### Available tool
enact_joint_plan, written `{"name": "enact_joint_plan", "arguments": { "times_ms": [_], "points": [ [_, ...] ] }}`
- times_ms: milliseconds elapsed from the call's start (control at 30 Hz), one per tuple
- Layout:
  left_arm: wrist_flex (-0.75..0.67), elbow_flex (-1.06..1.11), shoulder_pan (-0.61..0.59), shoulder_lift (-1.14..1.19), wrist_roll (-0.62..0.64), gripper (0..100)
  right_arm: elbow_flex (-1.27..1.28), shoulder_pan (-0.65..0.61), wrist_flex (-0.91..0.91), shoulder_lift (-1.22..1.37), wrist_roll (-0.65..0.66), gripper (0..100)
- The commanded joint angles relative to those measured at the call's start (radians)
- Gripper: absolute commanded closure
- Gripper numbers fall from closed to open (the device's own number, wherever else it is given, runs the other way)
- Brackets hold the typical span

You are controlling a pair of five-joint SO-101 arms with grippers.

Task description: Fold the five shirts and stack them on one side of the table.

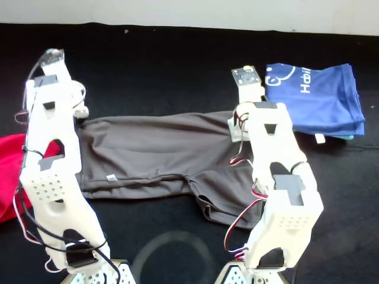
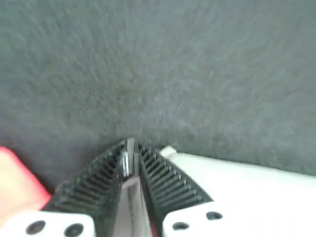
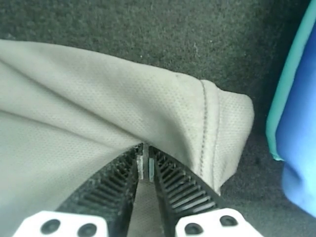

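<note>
Where a black cloth-covered tabletop (image 1: pixel 177 53) stretches across the high view, a grey shirt (image 1: pixel 160 151) lies spread over its middle. The shirt's long side runs from one arm to the other, and a loose flap hangs toward the near edge beside the right arm's base. Two white arms rise from the near edge: the left arm (image 1: pixel 50 160) stands over the grey shirt's left end, the right arm (image 1: pixel 278 171) over its right end. A blue shirt (image 1: pixel 320 97) lies folded at the far right of the tabletop, just beside the grey shirt's right end, with white print on its top. A red shirt (image 1: pixel 9 171) lies bunched at the left edge, partly hidden behind the left arm and close to the grey shirt's left end. Teal cloth (image 1: pixel 349 137) shows as a thin edge under the blue shirt. The right gripper (image 3: pixel 144 150) is clamped on the grey shirt, pinching a fold of cloth near a stitched hem, with the blue and teal edges close by. The left gripper (image 2: pixel 129 148) sits at the grey shirt's left edge with its ribbed fingers pressed together; a thin pale sliver shows between them, and it is unclear whether that is cloth. A small white label (image 1: pixel 111 177) lies on the grey shirt near its left end
</note>
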Motion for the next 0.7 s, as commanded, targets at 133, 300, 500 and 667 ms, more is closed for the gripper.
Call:
{"name": "enact_joint_plan", "arguments": {
  "times_ms": [133,300,500,667],
  "points": [
    [0.060,-0.064,0.041,-0.082,0.017,99,-0.054,-0.059,0.007,-0.097,-0.008,99.1],
    [-0.043,-0.070,0.045,0.054,0.017,99,-0.077,-0.071,0.007,-0.097,-0.006,99.1],
    [-0.110,-0.071,0.033,0.117,0.017,99,-0.084,-0.059,0.002,-0.001,-0.003,99.1],
    [-0.144,-0.071,-0.010,0.117,0.011,99,-0.153,-0.013,-0.019,0.105,-0.002,99.1]
  ]
}}
